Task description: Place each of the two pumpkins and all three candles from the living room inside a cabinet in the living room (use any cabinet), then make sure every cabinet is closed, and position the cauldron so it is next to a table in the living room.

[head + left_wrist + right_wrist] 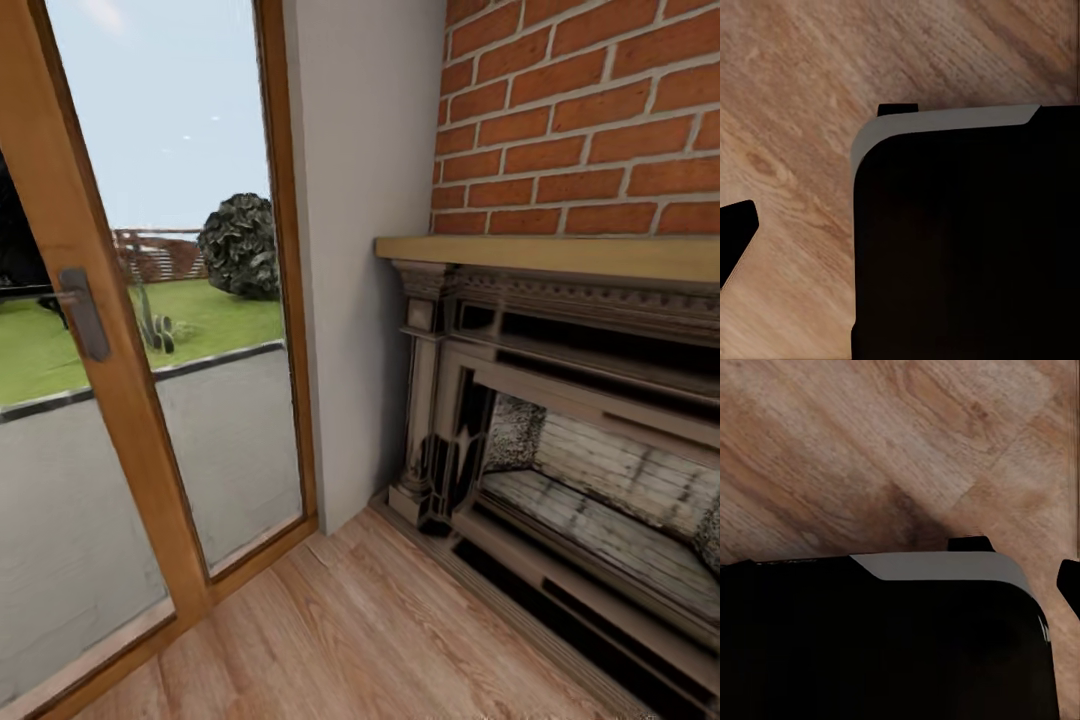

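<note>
The pumpkins, candles, cauldron, cabinet and table are out of view. In the left wrist view one dark fingertip [735, 241] pokes in at the picture's edge over the wood floor [802, 90], beside my black base [960, 247]. The right wrist view has a dark fingertip [1070, 585] at its edge, over the floor [870, 450] and next to the same black base [870, 645]. Whether either gripper is open or shut cannot be read from these slivers.
Ahead on the right stands a dark fireplace [560, 440] under a wooden mantel [550, 255] and a red brick wall [590, 110]. A wood-framed glass door [170, 300] to a patio is on the left, a grey wall pier [350, 250] between them. Plank floor [360, 640] lies in front.
</note>
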Tool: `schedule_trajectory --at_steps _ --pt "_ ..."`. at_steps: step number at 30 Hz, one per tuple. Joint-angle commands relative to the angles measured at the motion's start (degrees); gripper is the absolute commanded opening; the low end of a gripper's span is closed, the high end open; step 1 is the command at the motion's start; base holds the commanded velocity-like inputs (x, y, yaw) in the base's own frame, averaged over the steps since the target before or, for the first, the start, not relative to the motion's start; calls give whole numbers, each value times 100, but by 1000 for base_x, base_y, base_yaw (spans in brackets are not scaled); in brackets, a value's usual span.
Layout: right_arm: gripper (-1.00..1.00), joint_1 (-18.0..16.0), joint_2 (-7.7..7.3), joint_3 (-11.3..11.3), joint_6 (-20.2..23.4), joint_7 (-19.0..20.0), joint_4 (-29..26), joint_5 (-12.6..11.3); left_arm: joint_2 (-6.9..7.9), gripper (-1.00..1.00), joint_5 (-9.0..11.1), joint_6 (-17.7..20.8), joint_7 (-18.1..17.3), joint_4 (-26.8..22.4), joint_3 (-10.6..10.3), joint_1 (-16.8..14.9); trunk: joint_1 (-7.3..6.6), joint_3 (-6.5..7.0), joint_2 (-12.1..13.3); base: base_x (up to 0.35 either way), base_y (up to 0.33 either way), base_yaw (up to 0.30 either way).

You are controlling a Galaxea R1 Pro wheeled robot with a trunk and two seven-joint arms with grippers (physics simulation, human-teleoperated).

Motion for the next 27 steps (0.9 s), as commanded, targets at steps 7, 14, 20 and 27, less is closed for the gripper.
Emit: schedule_trajectory --at_steps 7,14,20,27 --pt "100 -4 1 -3 -367 5 11 -49 1 100 -3 -14 2 -5 -2 1 0 -5 -3 0 0 -291" --pt "100 -4 2 3 -446 5 14 -41 1 100 18 -14 3 -2 17 1 0 -5 -3 0 0 -291" --pt "100 -4 2 -4 -458 5 14 -42 -101 100 31 -15 -55 -6 46 1 0 -5 -3 0 0 -291" --pt "100 -4 2 -6 -462 5 14 -124 -139 100 26 -37 -76 -7 26 1 0 -5 -3 0 0 -291"
